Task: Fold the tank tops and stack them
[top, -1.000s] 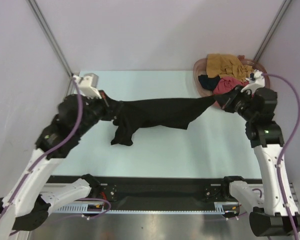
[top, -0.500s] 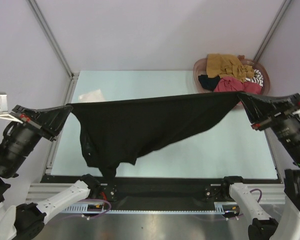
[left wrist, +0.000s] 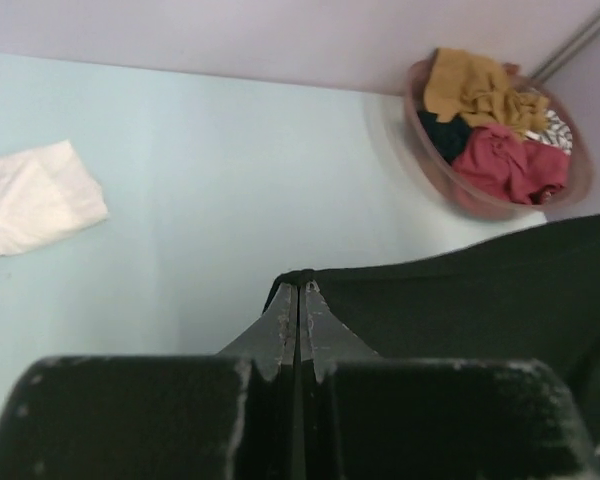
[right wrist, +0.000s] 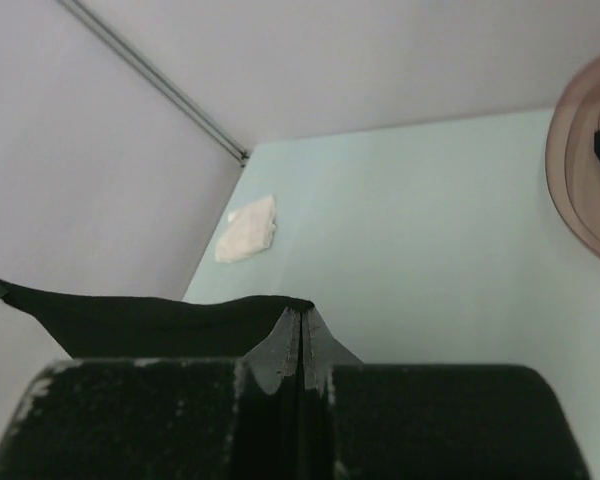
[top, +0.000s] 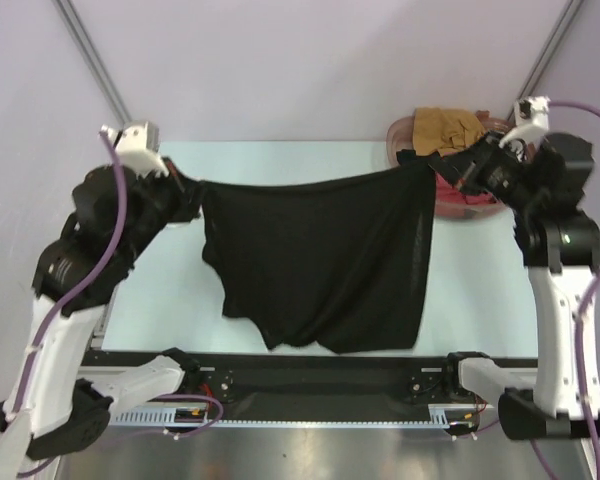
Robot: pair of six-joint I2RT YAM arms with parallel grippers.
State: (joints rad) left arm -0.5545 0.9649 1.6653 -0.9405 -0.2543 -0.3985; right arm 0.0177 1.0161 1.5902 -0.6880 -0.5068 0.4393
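A large black tank top (top: pixel 320 260) hangs spread out above the table between my two grippers. My left gripper (top: pixel 192 190) is shut on its upper left corner (left wrist: pixel 302 281). My right gripper (top: pixel 440 168) is shut on its upper right corner (right wrist: pixel 298 304). The cloth's top edge is taut and its lower edge reaches the table's near edge. A folded white tank top (left wrist: pixel 35 207) lies flat on the table at the far left; it also shows in the right wrist view (right wrist: pixel 248 229). Mustard (left wrist: pixel 475 85), red (left wrist: pixel 510 163) and striped tops lie in the basket.
The round reddish-brown basket (top: pixel 405 135) stands at the table's far right corner, also seen in the left wrist view (left wrist: pixel 450 180). Grey walls with metal rails close the back and sides. The pale blue table (top: pixel 180 280) has a black rail along its near edge.
Both arms swung back from wide and low to higher and closer in. The black top, earlier stretched wide and bunched, now hangs as a flat sheet over the table's middle.
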